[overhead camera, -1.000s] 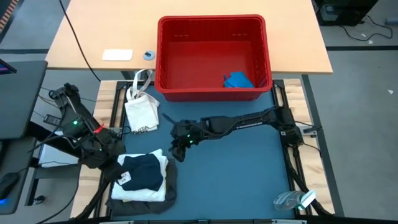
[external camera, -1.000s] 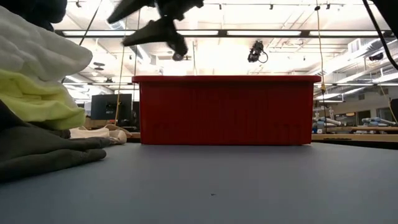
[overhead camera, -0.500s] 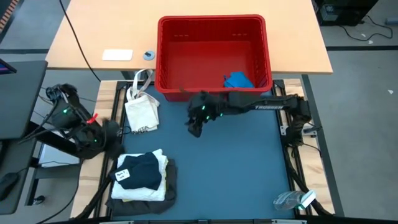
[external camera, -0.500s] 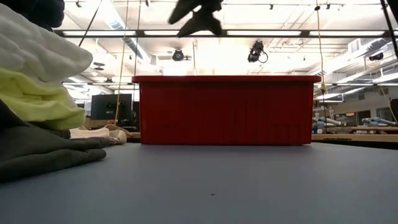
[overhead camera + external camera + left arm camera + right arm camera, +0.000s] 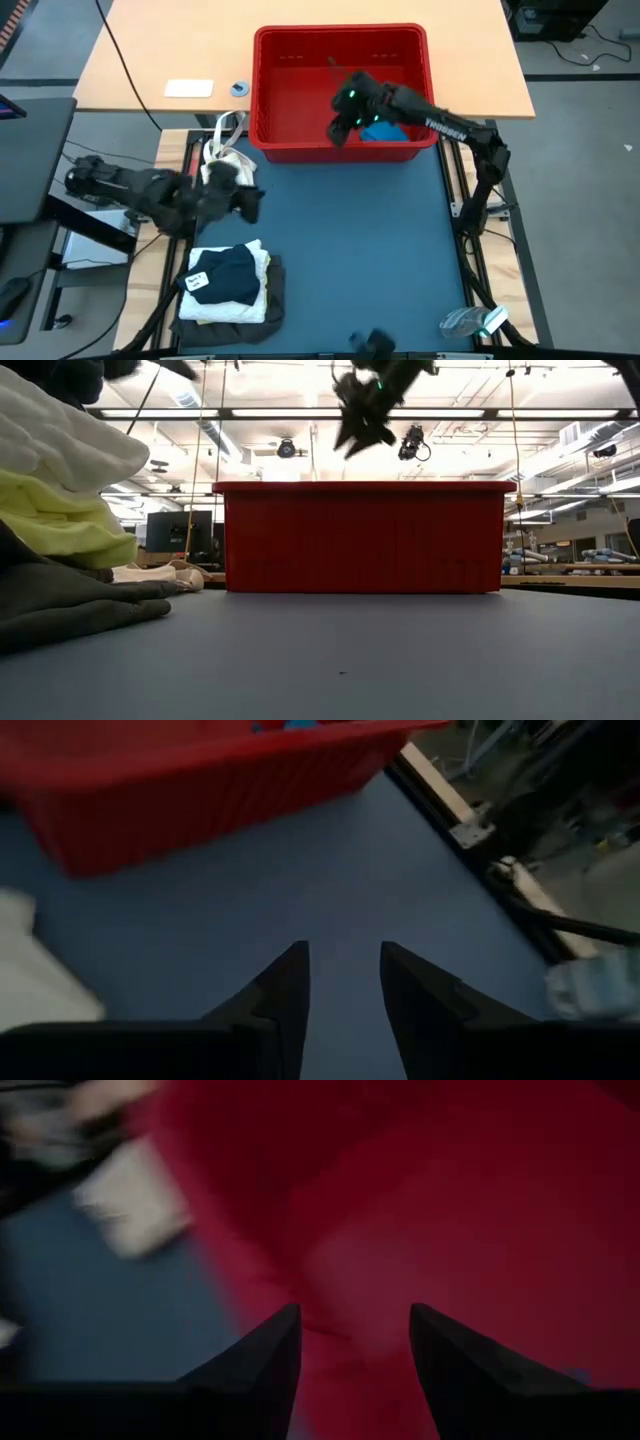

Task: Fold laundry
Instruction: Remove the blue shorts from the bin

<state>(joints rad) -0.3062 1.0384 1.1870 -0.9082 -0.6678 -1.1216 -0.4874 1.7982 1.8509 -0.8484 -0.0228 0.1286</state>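
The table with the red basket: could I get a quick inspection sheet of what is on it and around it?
Surface: dark blue mat, bare in the middle.
Job's things: folded stack at the mat's near-left corner, navy piece on top; small blue piece in the red basket.
Clutter: white bag beside the basket; white card and small ring on the wooden table.
Grippers: left gripper open, empty, above the mat near the bag; right gripper open, empty, over the basket.
Cables: black cable across the wooden table.
Surroundings: workshop behind, nobody seen.

bright overhead lighting, wrist views blurred
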